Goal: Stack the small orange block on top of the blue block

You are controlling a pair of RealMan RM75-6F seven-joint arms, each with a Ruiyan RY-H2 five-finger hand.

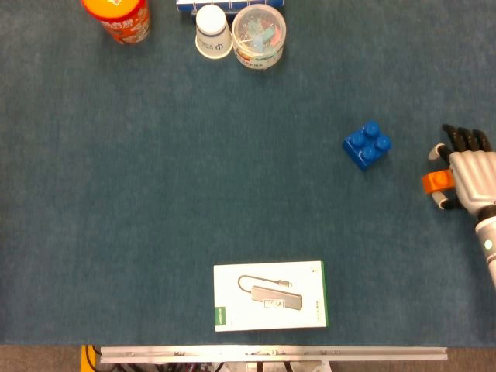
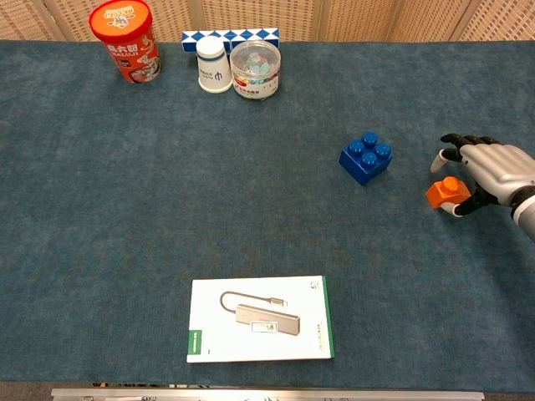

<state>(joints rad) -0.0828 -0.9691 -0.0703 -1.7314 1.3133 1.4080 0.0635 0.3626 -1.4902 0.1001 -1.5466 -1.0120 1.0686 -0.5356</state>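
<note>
Orange studded block (image 1: 436, 182) between metallic fingers (image 1: 440, 153).

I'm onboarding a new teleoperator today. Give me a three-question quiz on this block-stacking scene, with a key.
1. True or false: the small orange block already sits on the blue block.
2. Which hand is at the orange block? A) left B) right
3. Fill in: the white box near the table's front edge pictures a ____.

Key:
1. False. It lies on the table, apart from the blue block.
2. B. The right hand has its fingers spread around the block; a firm grip cannot be told.
3. A cable adapter (hub).
</note>
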